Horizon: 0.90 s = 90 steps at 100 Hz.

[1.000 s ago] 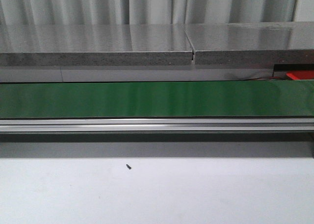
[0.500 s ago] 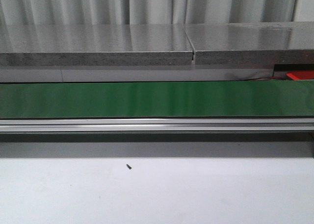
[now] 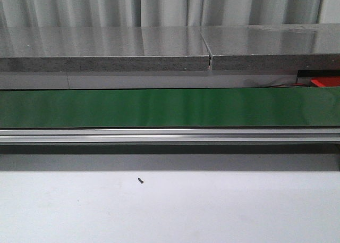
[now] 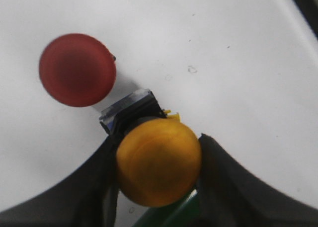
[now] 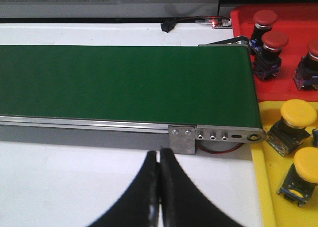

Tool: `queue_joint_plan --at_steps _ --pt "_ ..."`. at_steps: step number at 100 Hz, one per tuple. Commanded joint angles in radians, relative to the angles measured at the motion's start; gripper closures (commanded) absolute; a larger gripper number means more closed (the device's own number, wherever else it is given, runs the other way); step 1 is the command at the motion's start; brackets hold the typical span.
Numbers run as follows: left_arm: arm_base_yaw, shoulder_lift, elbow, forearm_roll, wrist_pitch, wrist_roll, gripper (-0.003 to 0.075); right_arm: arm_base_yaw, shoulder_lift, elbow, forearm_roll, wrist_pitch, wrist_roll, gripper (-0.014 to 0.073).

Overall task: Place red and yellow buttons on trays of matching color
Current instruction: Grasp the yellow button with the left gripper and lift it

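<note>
Ahead, the front view showed only the green conveyor belt (image 3: 170, 108) running across behind the white worktop (image 3: 212, 211), bare of buttons, with a small dark screw (image 3: 139, 181) lying loose near the worktop's far edge and a sliver of the red tray (image 3: 325, 82) at the belt's right end; neither arm appeared there. In the left wrist view, the left gripper (image 4: 158, 167) was clamped on a yellow button (image 4: 159, 161), its dark fingers (image 4: 226, 180) pressed against either side of the domed cap, a grip that likely served to carry it toward the belt or its tray. A red button (image 4: 77, 69) stood just beside it on the white worktop, apart from the fingers and apparently waiting its turn. In the right wrist view, the right gripper (image 5: 159, 187) hung with its fingers pressed together and nothing between them, poised over the worktop's edge near the belt's end, seemingly waiting for arrivals. Beyond that end sat the red tray (image 5: 285, 88) holding red buttons (image 5: 274, 44) and the yellow tray (image 5: 266, 187) holding yellow buttons (image 5: 297, 115), sorted by colour as the task demands.
</note>
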Motion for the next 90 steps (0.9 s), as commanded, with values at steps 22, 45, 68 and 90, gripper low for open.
queue_joint_plan --at_steps 22,45,68,90 --pt "-0.024 -0.276 0.013 0.027 0.03 0.076 0.0729 -0.002 0.001 -0.024 0.005 -0.075 -0.01 0.0661" --pt "-0.071 -0.423 0.181 0.026 -0.017 0.112 0.0729 -0.002 0.001 -0.024 0.005 -0.075 -0.01 0.0661" --pt "-0.096 -0.46 0.268 -0.022 0.013 0.121 0.0729 -0.002 0.001 -0.024 0.005 -0.075 -0.01 0.0661" --pt "-0.109 -0.437 0.311 -0.054 0.026 0.121 0.0729 -0.002 0.001 -0.024 0.005 -0.075 -0.01 0.0661"
